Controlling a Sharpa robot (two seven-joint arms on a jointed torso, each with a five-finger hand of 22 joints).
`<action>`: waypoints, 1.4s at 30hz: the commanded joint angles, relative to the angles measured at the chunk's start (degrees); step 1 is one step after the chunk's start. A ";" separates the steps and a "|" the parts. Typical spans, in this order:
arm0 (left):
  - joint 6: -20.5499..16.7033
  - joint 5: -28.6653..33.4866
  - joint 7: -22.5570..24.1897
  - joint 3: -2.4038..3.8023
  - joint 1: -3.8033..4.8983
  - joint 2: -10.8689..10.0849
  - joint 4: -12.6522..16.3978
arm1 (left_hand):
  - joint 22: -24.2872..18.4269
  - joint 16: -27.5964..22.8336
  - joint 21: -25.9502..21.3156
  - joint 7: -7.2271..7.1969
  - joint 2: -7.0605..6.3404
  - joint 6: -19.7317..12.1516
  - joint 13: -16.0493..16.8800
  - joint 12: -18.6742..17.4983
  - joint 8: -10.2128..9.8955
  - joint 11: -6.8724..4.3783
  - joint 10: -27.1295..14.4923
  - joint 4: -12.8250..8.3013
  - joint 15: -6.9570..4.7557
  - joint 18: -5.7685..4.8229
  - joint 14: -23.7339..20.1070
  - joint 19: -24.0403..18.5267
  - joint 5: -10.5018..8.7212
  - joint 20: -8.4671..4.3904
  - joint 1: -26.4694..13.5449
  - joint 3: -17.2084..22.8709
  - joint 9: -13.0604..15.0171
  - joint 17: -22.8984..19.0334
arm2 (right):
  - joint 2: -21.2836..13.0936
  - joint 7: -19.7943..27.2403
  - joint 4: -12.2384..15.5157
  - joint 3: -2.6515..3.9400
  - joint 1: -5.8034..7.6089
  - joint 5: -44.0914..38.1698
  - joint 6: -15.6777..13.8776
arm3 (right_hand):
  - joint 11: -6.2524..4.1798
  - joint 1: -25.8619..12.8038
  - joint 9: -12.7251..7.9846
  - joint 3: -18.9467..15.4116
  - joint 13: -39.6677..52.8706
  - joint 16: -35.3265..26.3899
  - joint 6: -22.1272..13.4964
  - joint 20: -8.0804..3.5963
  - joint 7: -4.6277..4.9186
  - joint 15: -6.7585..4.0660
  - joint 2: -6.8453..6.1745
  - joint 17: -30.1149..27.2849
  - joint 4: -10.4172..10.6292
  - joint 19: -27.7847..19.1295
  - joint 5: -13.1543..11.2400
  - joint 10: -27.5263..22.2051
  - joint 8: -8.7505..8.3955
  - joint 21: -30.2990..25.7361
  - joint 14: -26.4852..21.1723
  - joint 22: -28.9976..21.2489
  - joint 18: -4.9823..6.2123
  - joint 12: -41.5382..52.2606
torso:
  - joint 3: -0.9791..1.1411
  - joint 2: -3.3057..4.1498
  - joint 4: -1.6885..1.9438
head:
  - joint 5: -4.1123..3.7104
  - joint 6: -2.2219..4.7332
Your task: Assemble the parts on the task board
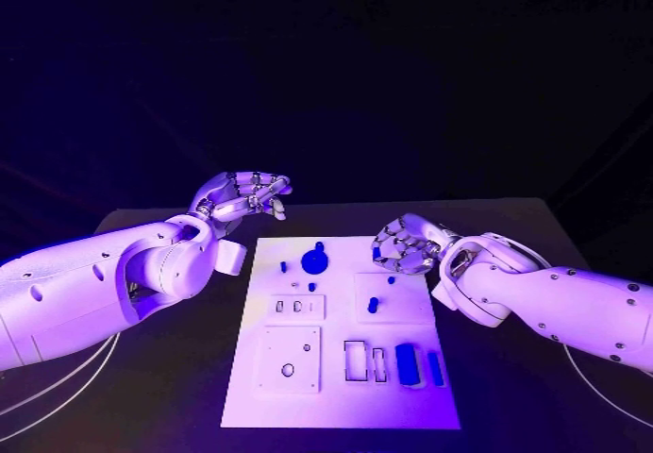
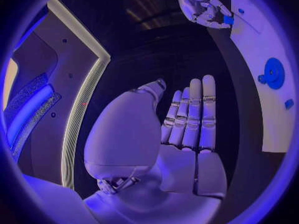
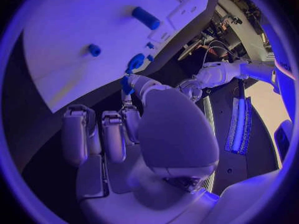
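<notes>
Left hand (image 1: 242, 198) is seen off the board's (image 1: 259, 396) far left corner, raised above the black table (image 1: 163, 377). In the left wrist view its fingers (image 2: 190, 117) are stretched straight and laid side by side; nothing is held or touched.

On the board, a round blue part (image 1: 316, 257) stands near the far edge. A small blue peg (image 1: 373, 305) is set in the middle, right of it. Two long blue parts (image 1: 407, 363) lie at the near right corner beside empty slots.

Right hand (image 1: 404, 243) is held over the board's far right area. A small blue piece (image 3: 127, 85) is pinched at its fingertips, seen also in the left wrist view (image 2: 228, 20); the other fingers are curled in loosely.

Step in hand is judged to be carrying this piece to its seat. Which socket is meant cannot be told. The piece should be kept upright in the pinch, lined up squarely above the hole, then lowered slowly, and released only once seated. The left hand is best kept clear of the board.
</notes>
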 commanded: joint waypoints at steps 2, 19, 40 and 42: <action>1.01 -0.11 0.23 -0.01 0.03 0.43 -0.19 | 0.05 0.35 0.34 0.15 -0.18 -0.35 0.08 -0.30 0.09 0.28 -0.26 0.02 -0.01 0.25 -0.56 -0.33 -0.35 0.03 -0.11 0.21 0.08 -0.08 | 2.76 -4.86 0.87 -0.17 -0.30 -4.81 -0.55 | -0.01 -0.55 1.40 0.49 1.09 0.17 -0.39 -0.27 -0.06 -0.17 0.08 12.33 0.04 0.11 0.26 -0.42 1.02 0.19 5.34 7.88 -0.46 -0.17 | -0.29 -0.38 -0.05 | 0.72 -0.10; 0.93 -0.13 -0.16 -0.10 0.04 1.03 -0.66 | 0.11 0.39 0.45 0.14 -0.17 -0.35 0.09 -0.29 0.10 0.27 -0.24 0.01 -0.02 0.26 -0.57 -0.41 -0.34 0.04 -0.11 0.24 0.09 -0.10 | 12.50 -9.43 0.32 -1.10 -3.64 -14.42 -0.57 | 0.04 -0.77 1.52 0.83 1.17 0.12 -0.50 -0.24 -0.02 -0.13 -0.15 12.17 -0.26 0.17 0.25 -0.34 1.22 0.22 5.31 7.95 -0.47 -0.12 | -0.54 -0.37 0.04 | 1.42 -0.78; 1.30 -0.17 -0.25 -0.10 0.04 1.04 -0.65 | 0.11 0.39 0.45 0.14 -0.17 -0.35 0.09 -0.29 0.10 0.27 -0.24 0.01 -0.02 0.26 -0.57 -0.41 -0.34 0.04 -0.11 0.24 0.09 -0.10 | 16.09 -11.24 -1.25 -1.56 -6.14 -14.68 1.05 | 0.07 -1.18 1.55 0.89 1.14 0.02 -0.61 -0.23 0.02 -0.12 -0.35 11.85 -0.23 -0.02 0.23 -0.33 1.29 -0.10 5.24 7.73 -0.39 -0.14 | -0.42 -0.39 -0.04 | 1.53 -1.28; 1.33 -0.17 -0.26 -0.10 0.04 1.04 -0.64 | 0.19 0.44 0.60 0.13 -0.21 -0.36 0.11 -0.27 0.11 0.26 -0.23 -0.01 -0.02 0.27 -0.59 -0.53 -0.34 0.06 -0.11 0.26 0.11 -0.12 | 16.20 -11.18 -1.26 -1.58 -6.38 -14.94 1.02 | 0.07 -1.18 1.55 0.89 1.14 0.02 -0.61 -0.23 0.02 -0.12 -0.35 11.85 -0.23 -0.02 0.23 -0.33 1.29 -0.10 5.24 7.73 -0.39 -0.14 | -0.38 -0.38 -0.01 | 1.53 -1.36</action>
